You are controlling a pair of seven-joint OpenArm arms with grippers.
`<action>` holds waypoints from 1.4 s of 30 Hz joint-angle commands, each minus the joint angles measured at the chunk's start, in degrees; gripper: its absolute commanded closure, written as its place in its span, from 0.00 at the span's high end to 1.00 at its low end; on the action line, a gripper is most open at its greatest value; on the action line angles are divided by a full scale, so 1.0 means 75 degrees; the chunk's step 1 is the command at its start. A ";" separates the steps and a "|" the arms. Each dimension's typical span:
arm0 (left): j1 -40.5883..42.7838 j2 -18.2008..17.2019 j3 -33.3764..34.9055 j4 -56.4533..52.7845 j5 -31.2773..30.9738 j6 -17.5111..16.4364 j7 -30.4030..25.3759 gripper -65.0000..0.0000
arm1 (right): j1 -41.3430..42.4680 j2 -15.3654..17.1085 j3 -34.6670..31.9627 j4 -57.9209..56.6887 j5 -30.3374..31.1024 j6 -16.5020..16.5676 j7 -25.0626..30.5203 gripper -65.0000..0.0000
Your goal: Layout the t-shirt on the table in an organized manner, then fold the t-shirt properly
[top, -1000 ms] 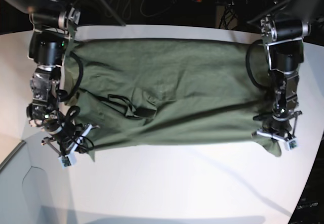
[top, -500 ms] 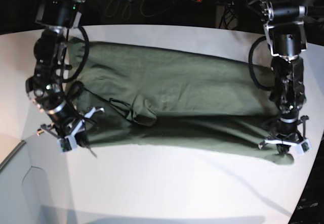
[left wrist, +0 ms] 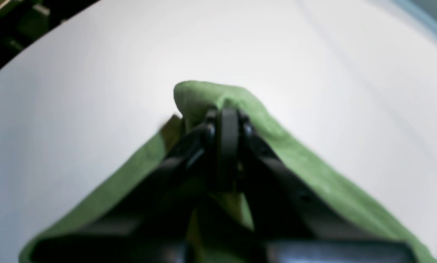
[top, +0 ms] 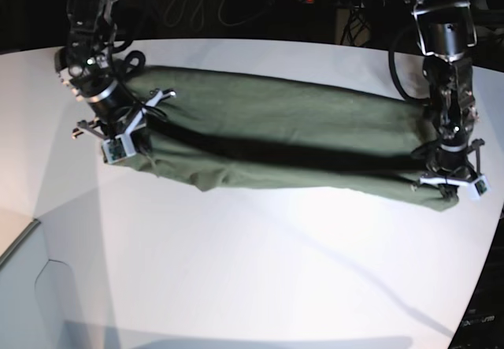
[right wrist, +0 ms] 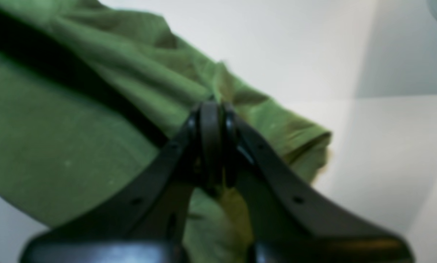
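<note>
Pinching t-shirt (top: 268,128) ends, both grippers; table (top: 260,270) bare around.

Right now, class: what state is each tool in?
Left tool: shut, gripping an edge of the t-shirt.
Right tool: shut, gripping the t-shirt at its other end.

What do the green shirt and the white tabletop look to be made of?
The olive-green t-shirt looks like soft matte woven or knit cloth, likely cotton: it drapes and creases. The white table looks like a smooth, hard, matte laminate or painted board, showing soft shadows and only faint sheen.
</note>
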 commanded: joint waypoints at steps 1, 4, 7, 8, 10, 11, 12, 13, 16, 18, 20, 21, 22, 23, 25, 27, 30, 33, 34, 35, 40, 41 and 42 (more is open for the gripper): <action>-0.0098 -0.0091 0.0009 0.0075 -0.0005 -0.0038 -0.0150 0.00 | 0.0010 0.0035 0.0018 0.0055 0.0114 0.0045 0.0416 0.00; 0.0066 -0.0091 0.0009 0.0075 0.0006 -0.0038 -0.0115 0.03 | -0.0084 0.0024 0.0018 -0.0050 0.0114 0.0045 0.0732 0.00; 0.0218 -0.0091 0.0021 0.0110 0.0006 -0.0038 -0.0115 0.19 | -0.0107 0.0024 0.0018 -0.0050 0.0114 0.0045 0.0768 0.00; 0.0300 -0.0091 0.0021 0.0145 0.0006 -0.0038 -0.0115 0.25 | -0.0107 0.0024 0.0018 -0.0050 0.0114 0.0045 0.0756 0.00; 0.0476 -0.0055 -0.0002 0.0239 0.0006 -0.0038 -0.0115 0.34 | -0.0107 0.0024 0.0018 -0.0050 0.0114 0.0045 0.0756 0.00; 0.0547 0.0003 -0.0038 0.0344 0.0006 -0.0038 -0.0115 0.38 | -0.0107 0.0024 0.0018 -0.0050 0.0114 0.0045 0.0756 0.00; 0.0664 0.0038 -0.0049 0.0508 0.0006 -0.0038 -0.0115 0.40 | -0.0096 0.0024 0.0018 -0.0050 0.0114 0.0045 0.0744 0.00; 0.0804 0.0027 -0.0049 0.0708 0.0006 -0.0038 -0.0126 0.42 | -0.0084 0.0024 0.0018 -0.0050 0.0114 0.0045 0.0744 0.00; 0.1168 0.0003 -0.0061 0.1388 0.0006 -0.0026 -0.0150 0.44 | -0.0084 0.0024 0.0018 -0.0050 0.0114 0.0045 0.0732 0.00; 0.1250 -0.0020 -0.0061 0.1669 0.0006 -0.0026 -0.0162 0.44 | -0.0072 0.0024 0.0018 -0.0050 0.0114 0.0045 0.0732 0.00; 0.1226 -0.0149 -0.0284 0.1751 0.0006 -0.0026 -0.0126 0.44 | -0.0072 0.0024 0.0018 -0.0050 0.0114 0.0045 0.0732 0.00; 0.1191 -0.0184 -0.0436 0.1751 0.0006 -0.0026 -0.0126 0.44 | -0.0072 0.0024 0.0018 -0.0050 0.0114 0.0045 0.0732 0.00; 0.1039 -0.0196 -0.0518 0.1739 0.0006 -0.0026 -0.0115 0.44 | -0.0072 0.0024 0.0018 -0.0050 0.0114 0.0045 0.0732 0.00; 0.0816 -0.0208 -0.0600 0.1681 0.0018 -0.0038 -0.0103 0.44 | -0.0072 0.0024 0.0018 -0.0050 0.0114 0.0045 0.0732 0.00; 0.0476 -0.0231 -0.0694 0.1317 0.0053 -0.0038 0.0108 0.44 | -0.0072 0.0024 0.0007 -0.0062 0.0114 0.0045 0.0732 0.00; 0.0078 -0.0430 -0.0682 0.0942 0.0053 -0.0038 0.0553 0.44 | -0.0072 0.0024 0.0007 -0.0062 0.0114 0.0045 0.0732 0.00; -0.0508 -0.0641 -0.0647 0.0321 0.0077 -0.0038 0.1362 0.44 | -0.0072 0.0024 0.0007 -0.0062 0.0114 0.0045 0.0732 0.00; -0.0942 -0.0794 -0.0647 -0.0089 0.0077 -0.0038 0.2019 0.44 | -0.0072 0.0024 0.0007 -0.0062 0.0102 0.0045 0.0732 0.00; -0.1036 -0.0841 -0.0647 -0.0195 0.0088 -0.0038 0.2265 0.44 | -0.0072 0.0024 0.0007 -0.0062 0.0102 0.0045 0.0732 0.00; -0.1106 -0.0911 -0.0647 -0.0277 0.0088 -0.0038 0.2452 0.44 | -0.0072 0.0024 0.0018 -0.0062 0.0102 0.0045 0.0732 0.00; -0.1376 -0.1005 -0.0647 -0.0734 0.0182 -0.0050 0.2745 0.44 | -0.0072 0.0024 0.0018 -0.0062 0.0102 0.0045 0.0732 0.00; -0.1423 -0.1005 -0.0647 -0.0804 0.0323 -0.0050 0.2745 0.44 | -0.0072 0.0024 0.0018 -0.0062 0.0102 0.0045 0.0732 0.00; -0.1505 -0.1005 -0.0647 -0.0898 0.0522 -0.0050 0.2745 0.44 | -0.0072 0.0024 0.0018 -0.0062 0.0102 0.0045 0.0732 0.00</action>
